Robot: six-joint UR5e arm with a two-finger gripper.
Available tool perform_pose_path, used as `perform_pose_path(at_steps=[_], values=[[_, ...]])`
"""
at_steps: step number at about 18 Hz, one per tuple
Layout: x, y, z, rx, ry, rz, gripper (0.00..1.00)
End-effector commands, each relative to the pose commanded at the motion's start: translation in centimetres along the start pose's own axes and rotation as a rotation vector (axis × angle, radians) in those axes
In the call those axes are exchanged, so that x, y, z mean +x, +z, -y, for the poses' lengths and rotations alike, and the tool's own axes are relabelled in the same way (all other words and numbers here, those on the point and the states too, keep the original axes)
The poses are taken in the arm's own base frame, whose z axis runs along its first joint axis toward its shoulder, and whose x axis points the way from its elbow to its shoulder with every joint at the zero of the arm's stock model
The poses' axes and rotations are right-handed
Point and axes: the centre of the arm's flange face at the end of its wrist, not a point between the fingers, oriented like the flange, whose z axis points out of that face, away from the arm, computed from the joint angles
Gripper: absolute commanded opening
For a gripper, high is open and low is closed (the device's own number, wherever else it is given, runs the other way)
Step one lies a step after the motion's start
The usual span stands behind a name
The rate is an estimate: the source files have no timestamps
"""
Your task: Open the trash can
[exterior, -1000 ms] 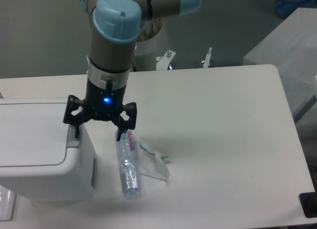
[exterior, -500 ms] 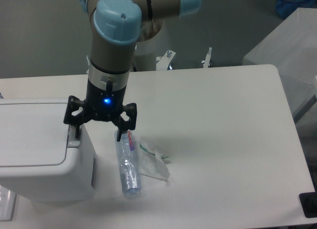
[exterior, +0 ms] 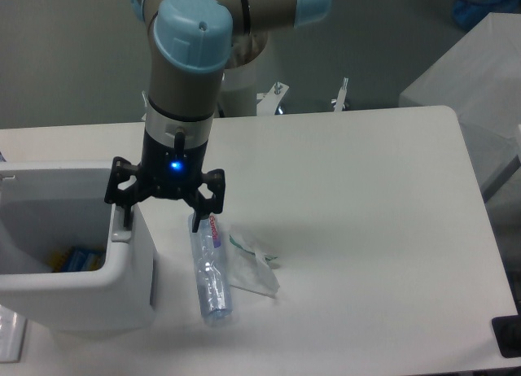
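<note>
The trash can [exterior: 122, 290] is a large boxy white bin at the table's left front. Its top stands open: I see into the hollow, with a blue and yellow item [exterior: 77, 258] at the bottom. The lid itself is out of view. My gripper [exterior: 160, 220] hangs from the arm just right of the can's rim, fingers spread apart and empty. Its left finger [exterior: 126, 215] rests at the grey tab [exterior: 120, 236] on the rim; its right finger [exterior: 195, 220] is over the bottle's cap end.
A clear plastic bottle [exterior: 208, 272] lies on the white table [exterior: 366, 197] right of the can, with a crumpled clear wrapper [exterior: 254, 266] beside it. Grey boxes [exterior: 476, 83] stand past the table's right edge.
The trash can's lid, shut flat in the earlier frames, has swung open and out of sight, showing the inside. The gripper and arm have not moved.
</note>
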Motion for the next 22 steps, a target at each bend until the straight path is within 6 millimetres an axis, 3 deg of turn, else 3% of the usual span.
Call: perform_pose_path(at_steps=[2, 4, 5, 7, 10, 13, 16, 22], values=[[0.3, -1.3, 0.7, 0.028, 0.015, 0.005, 1.00], [0.5, -4.2, 2.2, 0.097, 0.032, 0.018, 1.00], [0.1, -5.9, 3.0, 0.145, 0.038, 0.031, 1.00], [-2.6, -8.1, 4.0, 0.226, 0.034, 0.065, 1.00], [-4.0, -8.3, 3.6, 0.231, 0.034, 0.112, 1.00], [-5.8, -5.9, 1.9, 0.144, 0.096, 0.220, 1.00], [-7.0, -5.0, 0.9, 0.084, 0.119, 0.311, 1.00], [-6.1, -8.0, -0.7, 0.069, 0.227, 0.366, 1.00]])
